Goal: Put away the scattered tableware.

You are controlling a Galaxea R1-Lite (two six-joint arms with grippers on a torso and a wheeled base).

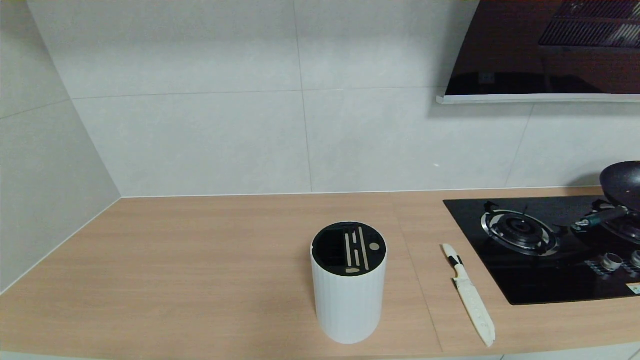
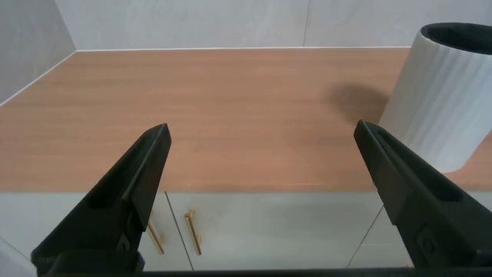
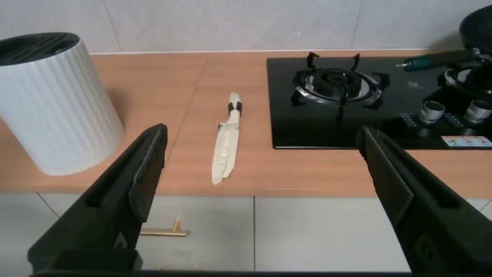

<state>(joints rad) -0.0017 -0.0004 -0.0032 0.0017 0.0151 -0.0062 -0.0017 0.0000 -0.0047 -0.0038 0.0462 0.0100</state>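
A cream-white knife (image 1: pixel 469 294) with a black band on its handle lies flat on the wooden counter (image 1: pixel 200 260), blade toward the front edge, between the holder and the stove; the right wrist view has the knife (image 3: pixel 226 140) too. A white ribbed cylindrical knife holder (image 1: pixel 349 282) with a black slotted top stands upright near the front edge. My left gripper (image 2: pixel 261 154) hangs open in front of the counter edge, left of the holder (image 2: pixel 446 96). My right gripper (image 3: pixel 261 154) is open, off the counter's front edge, facing the knife and holder (image 3: pixel 55 100).
A black gas stove (image 1: pixel 545 245) is set into the counter at the right, with a dark wok (image 1: pixel 622 187) on its far burner. A range hood (image 1: pixel 540 50) hangs above. Tiled walls close the back and left. Cabinet doors with gold handles (image 2: pixel 192 231) sit under the counter.
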